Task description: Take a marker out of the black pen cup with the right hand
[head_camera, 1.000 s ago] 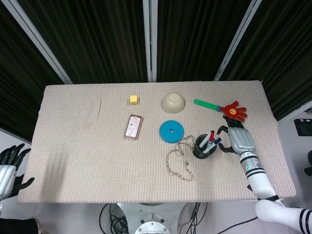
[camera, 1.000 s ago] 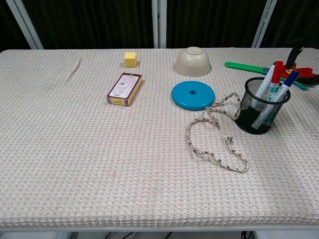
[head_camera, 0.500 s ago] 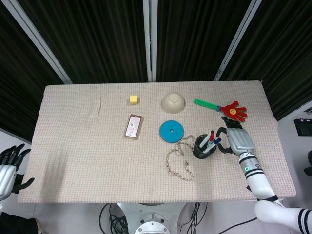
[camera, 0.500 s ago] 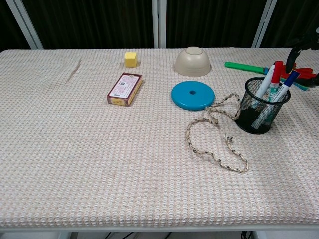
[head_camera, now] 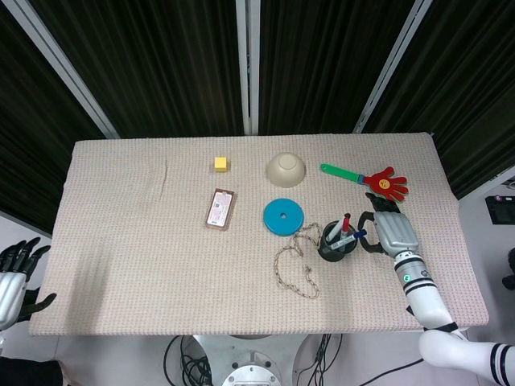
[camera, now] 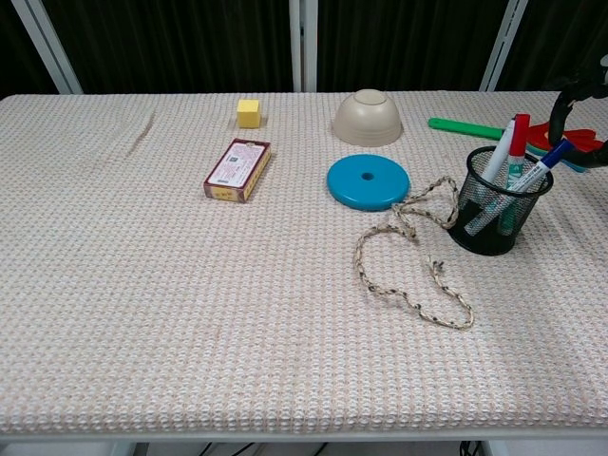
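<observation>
Head view, right hand: The right hand (head_camera: 393, 232) sits just to the right of the black pen cup (head_camera: 335, 244). Its fingers reach toward the markers (head_camera: 348, 232). It is hard to tell if they have closed on one.
Head view, what changed: A second ago the markers leaned more to the right. Now the red-capped one stands straighter, and the hand has moved a little closer to the cup.
Head view, left hand: The left hand (head_camera: 12, 277) hangs off the far left edge of the counter (head_camera: 121, 265), holding nothing, fingers apart.
Head view, other things: A rope (head_camera: 295, 264) lies just left of the cup. A blue disc (head_camera: 282, 215) is beyond the rope. A red and green clapper toy (head_camera: 370, 178) lies behind the right hand.
Chest view, right hand: Only dark fingers (camera: 570, 95) show at the right edge, just behind the cup (camera: 494, 211).
Chest view, what changed: The cup has stayed in place, but the markers (camera: 514, 157) have shifted inside it.
What it means: The hand seems to be touching the markers now. The marker is not out yet. The next job is likely to pinch one and lift it.
</observation>
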You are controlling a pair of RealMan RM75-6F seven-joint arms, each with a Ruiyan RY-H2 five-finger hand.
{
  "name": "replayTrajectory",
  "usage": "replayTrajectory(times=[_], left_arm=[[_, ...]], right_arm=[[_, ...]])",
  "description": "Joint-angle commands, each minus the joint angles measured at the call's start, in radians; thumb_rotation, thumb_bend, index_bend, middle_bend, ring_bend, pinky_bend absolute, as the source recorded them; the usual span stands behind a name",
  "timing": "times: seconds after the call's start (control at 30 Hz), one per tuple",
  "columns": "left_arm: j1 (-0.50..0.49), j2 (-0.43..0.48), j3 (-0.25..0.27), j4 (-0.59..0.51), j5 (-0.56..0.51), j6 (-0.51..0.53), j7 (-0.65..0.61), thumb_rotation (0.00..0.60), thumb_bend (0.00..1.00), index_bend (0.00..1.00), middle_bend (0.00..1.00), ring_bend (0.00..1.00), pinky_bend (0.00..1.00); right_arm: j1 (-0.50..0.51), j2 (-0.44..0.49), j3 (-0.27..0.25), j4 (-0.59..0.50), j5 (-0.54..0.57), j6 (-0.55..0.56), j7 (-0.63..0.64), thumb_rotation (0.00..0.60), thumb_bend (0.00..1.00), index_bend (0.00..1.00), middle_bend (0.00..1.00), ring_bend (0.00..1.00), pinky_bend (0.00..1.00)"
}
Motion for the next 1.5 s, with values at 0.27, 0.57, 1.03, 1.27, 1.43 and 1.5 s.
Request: replayTrajectory(times=[0.27,0.57,1.03,1.27,1.43,1.5], left_arm=[[0.001,0.000,0.000,0.000,0.002,0.002,-0.003,0.600,0.16,0.15,0.03,0.00,0.09],[0.001,0.002,0.000,0.000,0.003,0.003,-0.007,0.600,0.16,0.15,0.03,0.00,0.10],[0.004,0.007,0.002,-0.007,0.013,0.015,-0.006,0.600,0.16,0.15,0.03,0.00,0.10],[0.003,0.007,0.001,-0.006,0.015,0.014,-0.009,0.600,0.16,0.15,0.03,0.00,0.10],[0.001,0.007,0.002,-0.005,0.013,0.008,-0.009,0.600,0.16,0.15,0.03,0.00,0.10],[-0.001,0.007,0.001,-0.006,0.014,0.007,-0.007,0.600,0.16,0.15,0.03,0.00,0.10]], right_arm=[[-0.002,0.004,-0.002,-0.011,-0.012,0.016,0.007,0.600,0.36,0.59,0.02,0.00,0.00],[-0.024,0.034,0.002,-0.066,-0.081,0.061,0.033,0.600,0.38,0.65,0.04,0.00,0.00],[-0.117,0.164,0.018,-0.213,-0.263,0.193,0.123,0.600,0.44,0.74,0.07,0.00,0.00],[-0.174,0.230,0.020,-0.204,-0.292,0.230,0.194,0.600,0.44,0.75,0.08,0.00,0.00],[-0.210,0.237,0.006,-0.148,-0.300,0.233,0.240,0.600,0.44,0.75,0.08,0.00,0.00],[-0.216,0.228,0.003,-0.120,-0.296,0.227,0.249,0.600,0.44,0.75,0.08,0.00,0.00]])
